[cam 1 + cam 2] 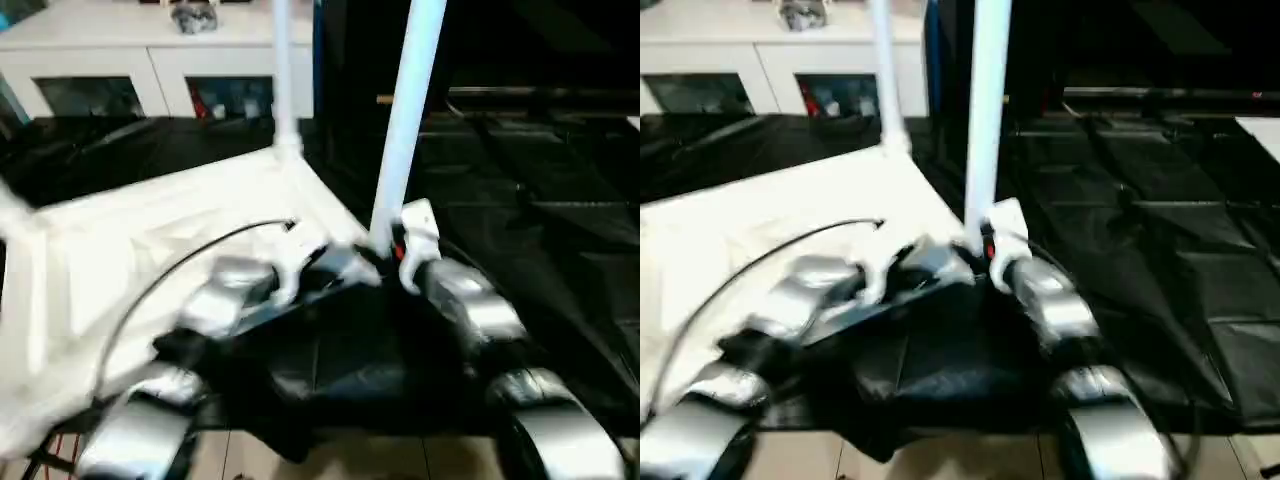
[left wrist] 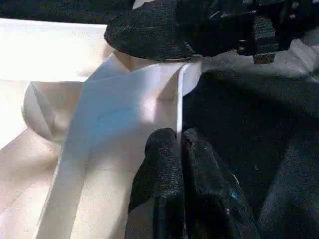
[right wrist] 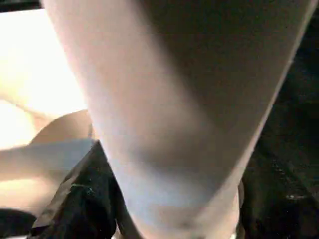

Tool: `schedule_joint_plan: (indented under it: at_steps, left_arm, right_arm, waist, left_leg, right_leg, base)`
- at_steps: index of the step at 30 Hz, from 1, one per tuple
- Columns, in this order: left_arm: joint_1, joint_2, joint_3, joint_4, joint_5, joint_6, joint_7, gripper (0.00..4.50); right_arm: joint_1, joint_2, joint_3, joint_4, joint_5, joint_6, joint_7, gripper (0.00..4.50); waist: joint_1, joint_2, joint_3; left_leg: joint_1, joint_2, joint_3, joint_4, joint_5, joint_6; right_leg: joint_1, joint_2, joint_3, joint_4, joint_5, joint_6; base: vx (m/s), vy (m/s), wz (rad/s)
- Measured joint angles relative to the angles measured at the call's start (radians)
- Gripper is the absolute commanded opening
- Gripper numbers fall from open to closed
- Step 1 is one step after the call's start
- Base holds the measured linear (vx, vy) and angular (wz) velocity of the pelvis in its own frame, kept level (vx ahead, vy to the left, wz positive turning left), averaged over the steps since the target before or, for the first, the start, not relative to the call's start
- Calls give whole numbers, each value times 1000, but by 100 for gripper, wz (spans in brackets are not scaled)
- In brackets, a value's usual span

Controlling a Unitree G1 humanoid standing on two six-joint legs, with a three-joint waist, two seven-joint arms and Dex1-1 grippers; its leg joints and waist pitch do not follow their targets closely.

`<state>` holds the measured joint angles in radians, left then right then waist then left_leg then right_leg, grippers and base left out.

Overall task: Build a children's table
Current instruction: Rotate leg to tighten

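Nearest to us, our silver forearms reach over the black-covered bench (image 1: 1160, 290), where the tabletop (image 1: 120, 250) lies underside up so that its corner sockets face the ceiling and can take the legs.

Our left pincer (image 2: 179, 144) is closed on the thin rim of the tabletop at the near corner; in the left wrist view the two black fingers (image 2: 159, 169) pinch the white edge between them. We judge this hold is there to steady the top and keep the corner from sliding or lifting while a leg is pressed in beside it.

Just beyond, our right pincer (image 1: 405, 255) is wrapped around the base of a leg (image 1: 408, 110), which stands nearly upright over that same near corner. The right wrist view looks down at the tube from close by. The low grip, we think, gives the most control where the tube meets the socket; whether the leg is fully seated we cannot tell, since arm and pincer hide the joint.

Farther back, a second leg (image 1: 283, 70) rises upright from the far corner of the tabletop, so at least one socket appears already filled.

Behind the bench stands a white cabinet (image 1: 150, 60) with glass doors, which plays no part in the assembly.
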<state>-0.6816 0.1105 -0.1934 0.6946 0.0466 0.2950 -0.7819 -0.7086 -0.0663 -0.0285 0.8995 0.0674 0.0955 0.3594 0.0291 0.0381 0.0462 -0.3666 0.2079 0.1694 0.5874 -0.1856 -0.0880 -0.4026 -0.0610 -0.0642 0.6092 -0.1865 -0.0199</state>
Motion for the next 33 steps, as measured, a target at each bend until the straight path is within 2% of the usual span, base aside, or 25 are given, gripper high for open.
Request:
schedule_joint_plan:
  at_steps: [3, 8, 13, 19, 20, 24, 27, 33]
  left_arm:
    - [0, 1, 0, 0, 0, -7, -9, 0]
    - [11, 31, -3, -7, 0, -37, -68, 0]
    - [40, 72, -12, -39, -10, -54, -160, 0]
    - [81, 136, -40, -91, -34, -78, -316, 0]
    - [83, 142, -41, -92, -35, -80, -332, 0]
    - [124, 201, -63, -157, -58, -80, -456, 0]
    - [125, 220, -79, -175, -62, -79, -493, 0]
    - [126, 231, -85, -182, -71, -77, -523, 0]
  right_arm:
    - [-1, 7, -4, 4, -1, -12, 1, 357]
    - [4, -8, 22, 15, -29, -54, 81, 357]
    - [49, -62, 49, -29, -20, -85, 280, 357]
    - [129, -168, 124, -160, 5, -76, 572, 357]
    - [133, -175, 129, -169, 5, -72, 599, 333]
    - [181, -231, 174, -269, 31, -38, 767, 307]
    - [197, -249, 190, -309, 46, -16, 815, 278]
    - [210, -259, 197, -350, 48, 13, 844, 270]
  waist:
    - [0, 0, 0]
    - [-5, 0, 0]
    - [0, 0, 0]
    - [13, 0, 0]
    - [15, 0, 0]
    - [22, 0, 1]
    - [31, 1, 1]
    - [32, 1, 1]
  left_leg:
    - [-1, 0, 0, 0, -1, 1]
    - [-1, 1, 0, -1, -1, 1]
    - [0, 1, 1, -1, -1, 1]
    - [0, 1, 2, 1, 0, 1]
    - [1, 1, 2, 2, 0, 1]
    - [1, 1, 1, 2, -1, 1]
    - [0, 1, 1, 2, 0, 1]
    - [0, 1, 1, 2, 0, 1]
  right_leg:
    - [0, 0, 0, -1, -1, -1]
    - [-1, 0, 0, 0, -1, -1]
    - [-1, 0, 0, 0, -1, -1]
    - [-1, 0, -1, 0, -1, -1]
    - [-1, 0, -1, 1, -1, -1]
    - [-1, 0, -1, 1, -1, -1]
    - [-1, 0, -1, 1, -1, -1]
    - [-1, 0, -1, 1, -1, -1]
  base:
    - [0, 0, 0]
    - [0, 0, 0]
    - [0, 0, 0]
    - [0, 0, 0]
    - [0, 0, 0]
    - [0, 0, 0]
    - [0, 0, 0]
    - [0, 0, 0]
